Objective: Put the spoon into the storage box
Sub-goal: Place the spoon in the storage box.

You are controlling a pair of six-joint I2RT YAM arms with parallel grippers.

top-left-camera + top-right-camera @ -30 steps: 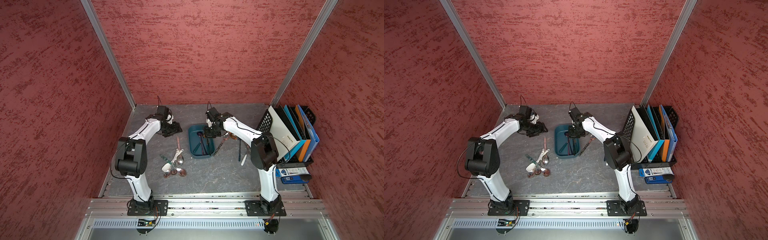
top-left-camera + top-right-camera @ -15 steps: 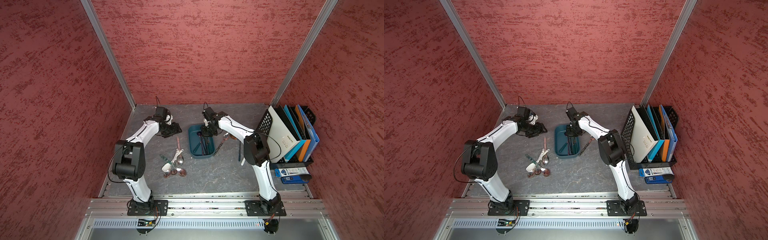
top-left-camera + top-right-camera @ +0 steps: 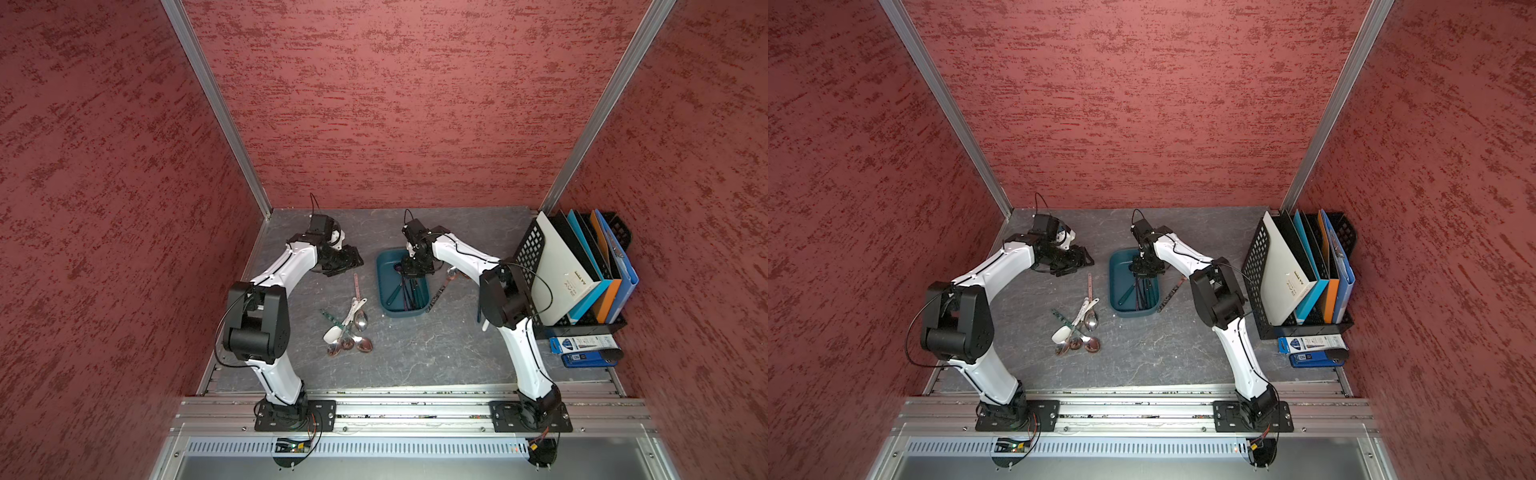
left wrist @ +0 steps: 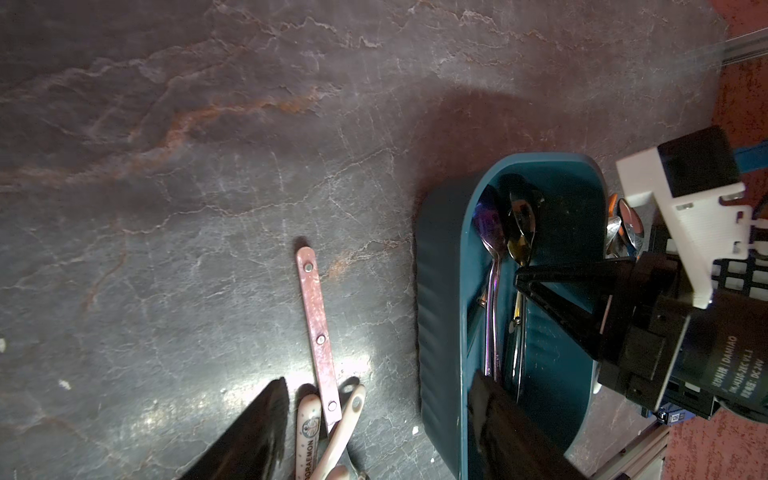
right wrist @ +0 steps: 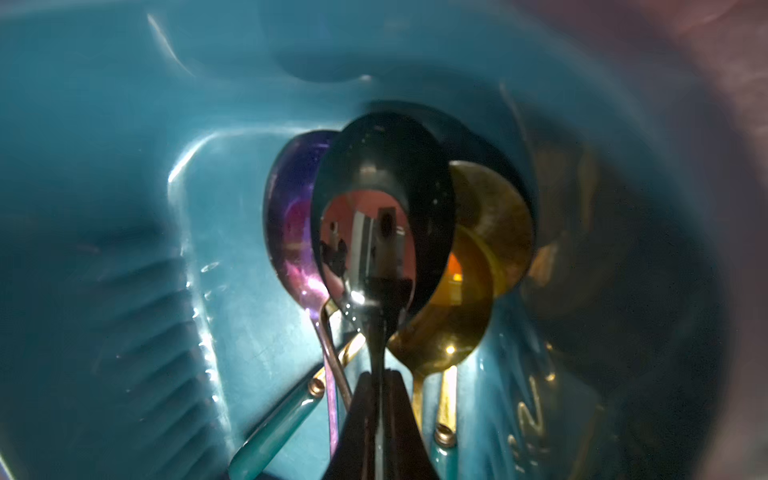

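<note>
The storage box (image 3: 381, 286) (image 3: 1114, 291) is a dark teal tray in the middle of the table. My right gripper (image 3: 414, 271) (image 3: 1144, 269) (image 5: 379, 376) reaches into its far end, shut on the thin handle of a black spoon (image 5: 382, 174), whose bowl lies over a purple spoon (image 5: 291, 216) and a gold spoon (image 5: 449, 328) in the box (image 5: 124, 166). My left gripper (image 3: 353, 260) (image 3: 1082, 260) (image 4: 380, 380) stands open above the table left of the box (image 4: 440, 316), over a pink-handled utensil (image 4: 316, 316). Nothing is between its fingers.
A pile of several spoons (image 3: 349, 328) lies left of the box toward the front. One spoon (image 3: 442, 286) lies along the box's right side. A black mesh file rack (image 3: 582, 270) with folders stands at the right, with blue packs (image 3: 582, 351) in front of it.
My right arm has swung left, carrying the gripper and the black spoon a little farther over the box. The left arm has barely moved.
</note>
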